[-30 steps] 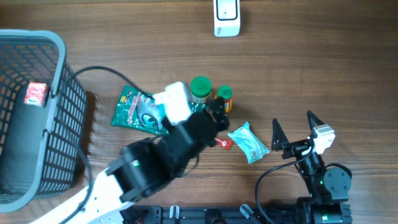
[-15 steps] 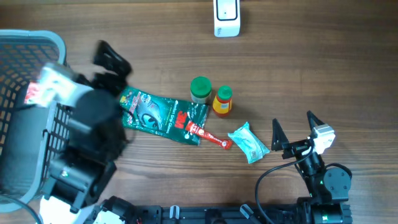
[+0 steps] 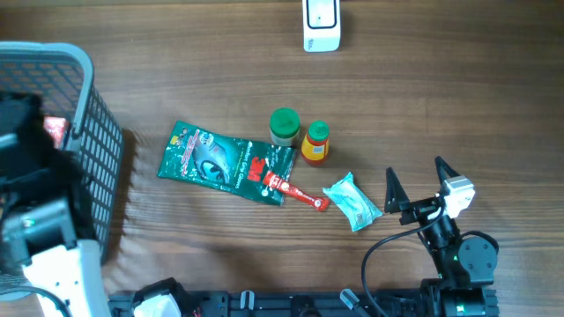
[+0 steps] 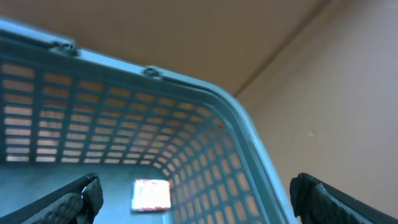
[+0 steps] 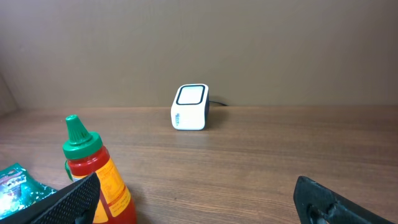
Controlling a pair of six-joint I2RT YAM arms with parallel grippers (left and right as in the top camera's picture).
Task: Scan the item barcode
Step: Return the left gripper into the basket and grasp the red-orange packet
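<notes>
Big grey basket (image 3: 99, 150) on my left: my left gripper (image 4: 196, 196) hangs over it, jaws wide apart, nothing in them. One small red-and-white packet (image 4: 152, 194) lies on the basket floor. My right gripper (image 3: 415, 176) sits at the near edge, also spread and empty.

The stuff to scan is mid-table, well apart from the scanner (image 3: 321, 22): green pouch (image 3: 211, 158), jar (image 3: 284, 126), sauce bottle (image 3: 315, 143), teal wipes pack (image 3: 352, 202), red tube (image 3: 295, 189).

The pouch looks light, floppy and slick, so I'd pinch a sealed edge.

A second ago my left arm covered part of the pouch and red tube; now it's over the basket.
</notes>
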